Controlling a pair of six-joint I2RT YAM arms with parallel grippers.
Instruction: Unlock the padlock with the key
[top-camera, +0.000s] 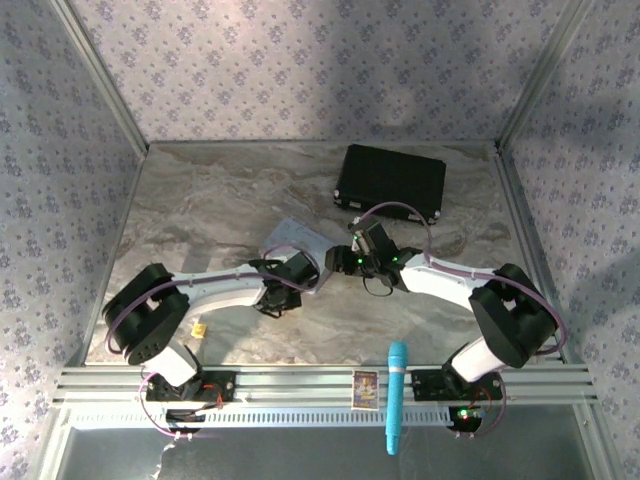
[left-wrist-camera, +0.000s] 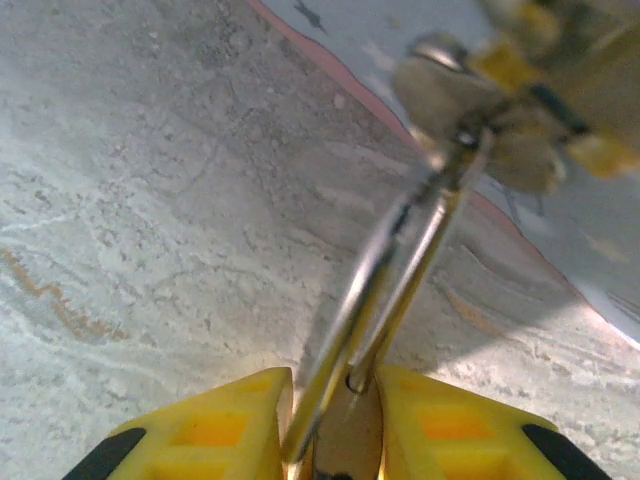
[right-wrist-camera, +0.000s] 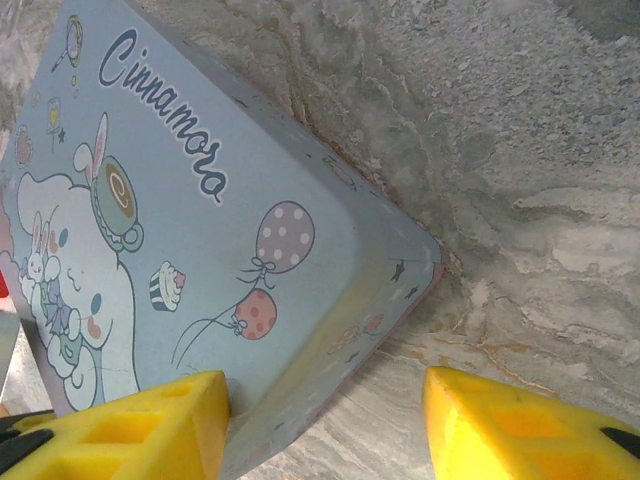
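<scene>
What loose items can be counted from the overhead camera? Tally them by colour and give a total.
Black: 1, the case
Pale blue: 1, the tin
Turquoise: 1, the pen-like tube
Yellow: 1, the small lump
Dark patterned: 1, the card
Total: 5

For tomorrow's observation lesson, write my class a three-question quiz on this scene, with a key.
1. Fill in: the tin's lid shows two ___.
2. True or false: the right gripper's fingers are pressed together.
3. What sits between the left gripper's fingers? A) a silvery metal loop B) a sponge C) a rope
Key: 1 balloons; 2 false, the right gripper stands open; 3 A.
</scene>
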